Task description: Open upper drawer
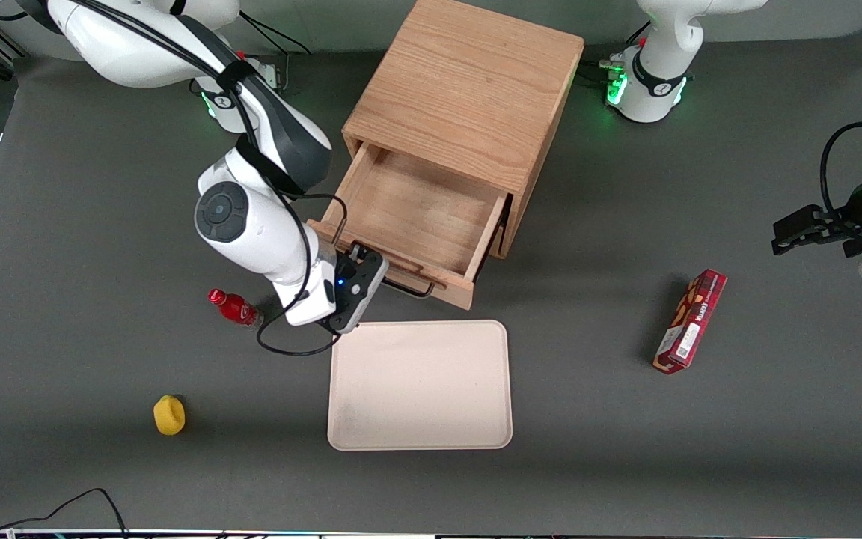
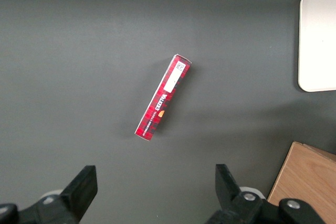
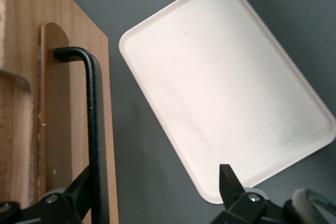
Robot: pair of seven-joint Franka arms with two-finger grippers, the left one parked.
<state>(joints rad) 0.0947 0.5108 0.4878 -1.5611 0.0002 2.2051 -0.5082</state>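
The light oak cabinet (image 1: 468, 97) stands at the middle of the table. Its upper drawer (image 1: 416, 209) is pulled well out toward the front camera and shows an empty wooden bottom. The black wire handle (image 1: 410, 288) runs along the drawer front (image 3: 60, 129) and also shows in the right wrist view (image 3: 94, 124). My right gripper (image 1: 370, 271) hangs at the handle's end toward the working arm, in front of the drawer. The gripper (image 3: 156, 178) is open. One finger (image 3: 79, 195) lies against the handle bar, the other (image 3: 229, 182) is over the tray's corner.
A beige tray (image 1: 420, 385) lies on the table just in front of the drawer, nearer the front camera. A red bottle (image 1: 234, 307) lies beside my wrist, and a yellow object (image 1: 169, 415) is nearer the camera. A red box (image 1: 691, 320) lies toward the parked arm's end.
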